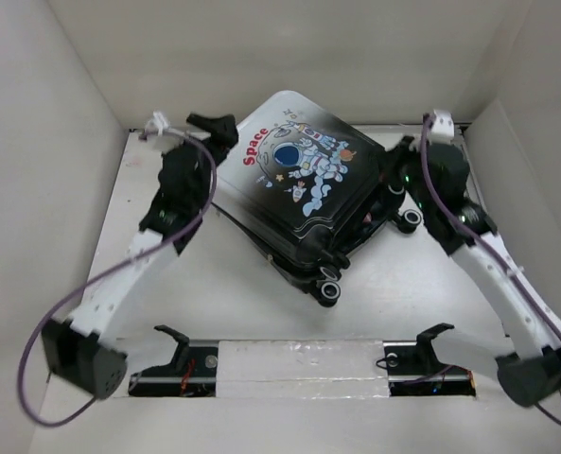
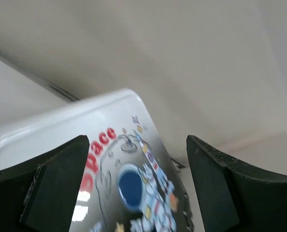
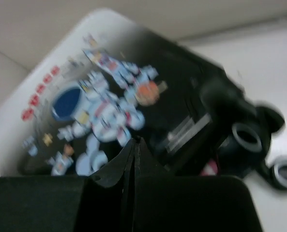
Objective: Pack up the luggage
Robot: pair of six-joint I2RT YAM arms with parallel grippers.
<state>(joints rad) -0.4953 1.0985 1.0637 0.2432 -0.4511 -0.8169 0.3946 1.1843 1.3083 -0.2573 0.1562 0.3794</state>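
Found bare table (image 1: 214, 303) in front of the luggage (image 1: 304, 184), from its near wheel (image 1: 329, 289) toward the near edge. Saw the luggage filling the middle near the back wall (image 1: 289, 47), with the left end effector (image 1: 214, 126) beside its white corner and the right end effector (image 1: 396, 180) by its wheeled end. Noted side walls (image 1: 34, 170) hemming the table.

luggage (image 1: 304, 189) underside: hidden against the table (image 1: 214, 284) in the top view.
luggage seam: the dark side by the wheels (image 1: 329, 288) is too shadowed from above to tell whether the shells meet.
left wrist view: luggage cut off by the bottom and left edges; only the left finger of the left tool (image 2: 136, 145) covers part of the print, and both fingers run off the bottom.
right wrist view: blurred throughout; the red lettering (image 3: 37, 94) is unreadable, and the right tool (image 3: 133, 145) covers the luggage's near edge.
red-and-white patch (image 3: 208, 169): too blurred to name.
right tool from above: its tip merges with the luggage's black corner; touching or apart, cannot tell.
right arm's elbow (image 1: 540, 374): clipped by the right edge.
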